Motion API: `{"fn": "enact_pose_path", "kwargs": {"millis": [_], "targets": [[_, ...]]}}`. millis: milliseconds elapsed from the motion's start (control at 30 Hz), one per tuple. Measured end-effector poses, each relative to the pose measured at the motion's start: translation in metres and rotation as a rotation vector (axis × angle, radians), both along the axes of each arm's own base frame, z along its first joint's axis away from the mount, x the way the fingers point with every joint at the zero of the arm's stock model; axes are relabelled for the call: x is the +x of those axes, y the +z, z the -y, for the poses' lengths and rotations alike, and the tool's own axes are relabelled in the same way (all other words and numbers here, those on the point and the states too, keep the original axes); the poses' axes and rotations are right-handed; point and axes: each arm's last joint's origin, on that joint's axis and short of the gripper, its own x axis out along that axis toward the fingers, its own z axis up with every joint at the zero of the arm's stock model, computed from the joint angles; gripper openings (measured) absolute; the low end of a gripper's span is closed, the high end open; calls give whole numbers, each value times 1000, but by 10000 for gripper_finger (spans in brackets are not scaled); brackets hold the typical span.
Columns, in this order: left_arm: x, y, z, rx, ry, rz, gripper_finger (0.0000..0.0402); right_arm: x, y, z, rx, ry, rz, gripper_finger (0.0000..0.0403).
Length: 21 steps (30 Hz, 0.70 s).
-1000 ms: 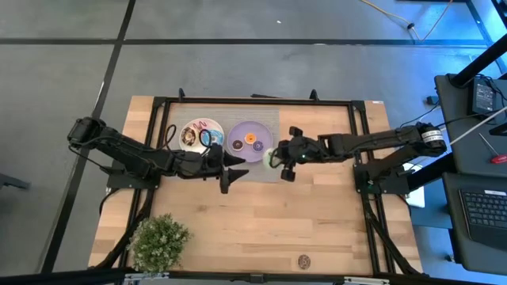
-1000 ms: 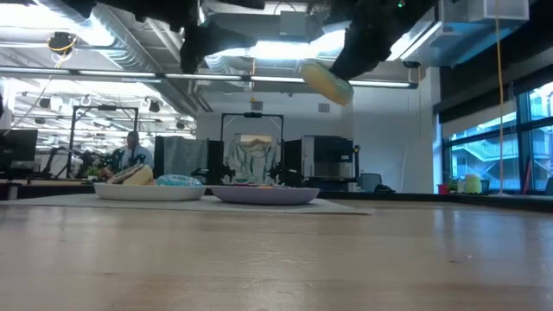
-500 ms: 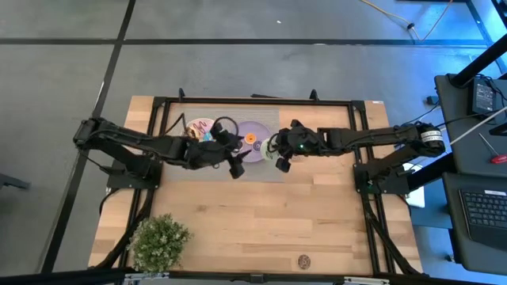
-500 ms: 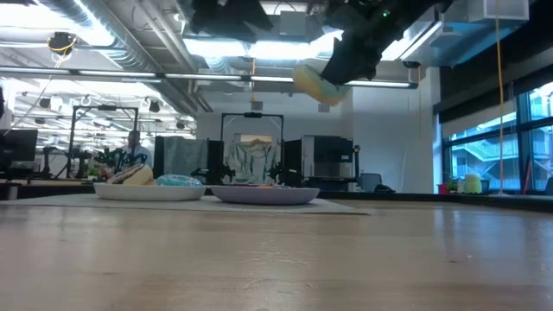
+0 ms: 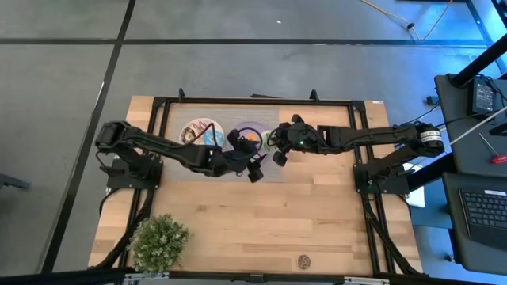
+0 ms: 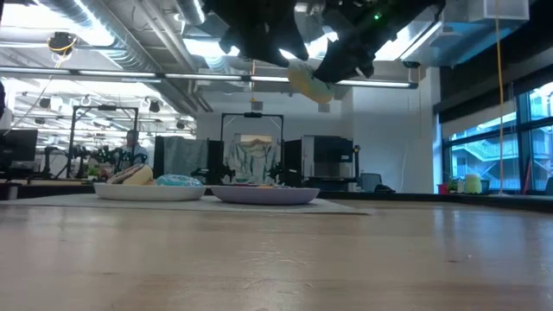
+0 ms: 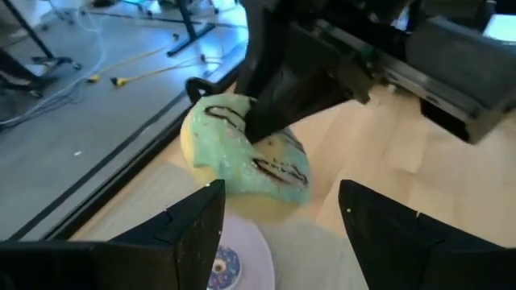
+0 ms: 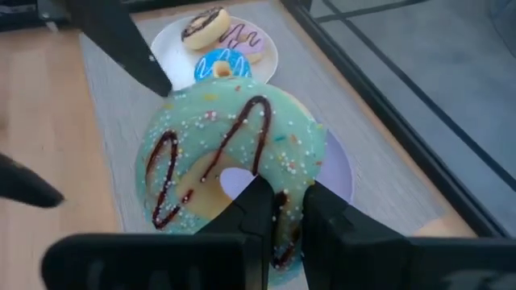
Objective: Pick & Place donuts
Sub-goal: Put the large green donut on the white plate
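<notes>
green donut (image 8: 230, 169), round, sprinkled, chocolate-drizzled, pinched in the right gripper (image 8: 278, 213) high above the lilac plate (image 5: 255, 127). left gripper (image 7: 278, 234) spread wide, empty, just beside the donut.

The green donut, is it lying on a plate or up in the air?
In the air. The right claw is shut on the green donut, holding it above the lilac plate; the low view shows it well clear of the table.

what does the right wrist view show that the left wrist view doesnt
Only the right wrist view shows the white plate with the chocolate, pink and blue donuts. Only the left wrist view shows a purple mini donut. Both show the green donut shut in the right gripper above the lilac plate.
</notes>
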Motion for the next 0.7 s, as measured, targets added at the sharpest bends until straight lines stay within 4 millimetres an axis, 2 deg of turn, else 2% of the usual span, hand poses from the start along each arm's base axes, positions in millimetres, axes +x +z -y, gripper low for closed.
{"fn": "enact_pose_path", "kwargs": {"millis": [300, 700], "targets": [[0, -1, -3, 58, 136, 26, 221, 0, 1, -1, -1, 1, 7, 48], [3, -6, -4, 4, 89, 19, 165, 3, 4, -1, 5, 17, 51, 48]]}}
